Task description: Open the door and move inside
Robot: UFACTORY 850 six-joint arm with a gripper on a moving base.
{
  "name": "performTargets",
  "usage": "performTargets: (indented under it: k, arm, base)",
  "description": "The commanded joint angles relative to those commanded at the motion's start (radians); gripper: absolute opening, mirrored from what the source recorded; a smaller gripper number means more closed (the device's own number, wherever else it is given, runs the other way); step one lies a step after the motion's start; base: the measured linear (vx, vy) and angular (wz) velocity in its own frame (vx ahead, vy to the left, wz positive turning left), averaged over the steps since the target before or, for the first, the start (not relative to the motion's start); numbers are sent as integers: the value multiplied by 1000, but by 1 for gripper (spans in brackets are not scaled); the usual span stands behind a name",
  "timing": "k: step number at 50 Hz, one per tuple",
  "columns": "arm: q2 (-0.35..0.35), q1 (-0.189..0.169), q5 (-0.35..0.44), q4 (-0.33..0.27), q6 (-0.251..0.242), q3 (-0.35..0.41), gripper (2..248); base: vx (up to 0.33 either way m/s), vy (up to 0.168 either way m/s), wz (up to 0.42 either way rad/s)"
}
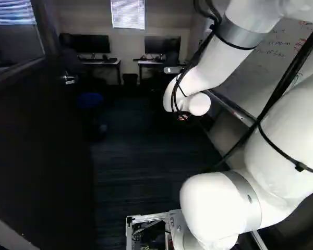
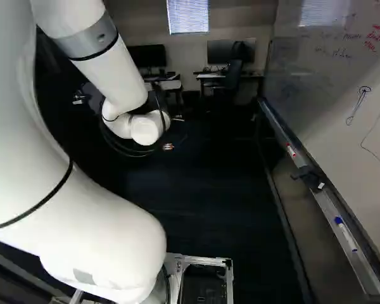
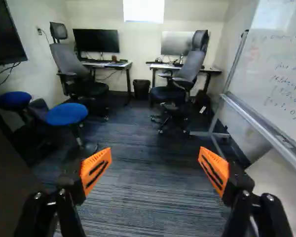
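Jaws gaped wide, nothing held; door [image 1: 36,135], L side of left base view, looked open, so step was prob. entry, needing slow drive fwd.

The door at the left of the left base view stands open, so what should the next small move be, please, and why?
Probably a short drive ahead: the door stands aside, carpet shows beyond it, and the open hand grips nothing.
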Motion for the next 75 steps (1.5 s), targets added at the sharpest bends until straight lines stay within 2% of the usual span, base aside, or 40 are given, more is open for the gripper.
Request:
performTargets:
  k: [75]
  arm:
    - [0, 0, 0, 0, 0, 0, 247]
  base:
    - [215, 0, -12]
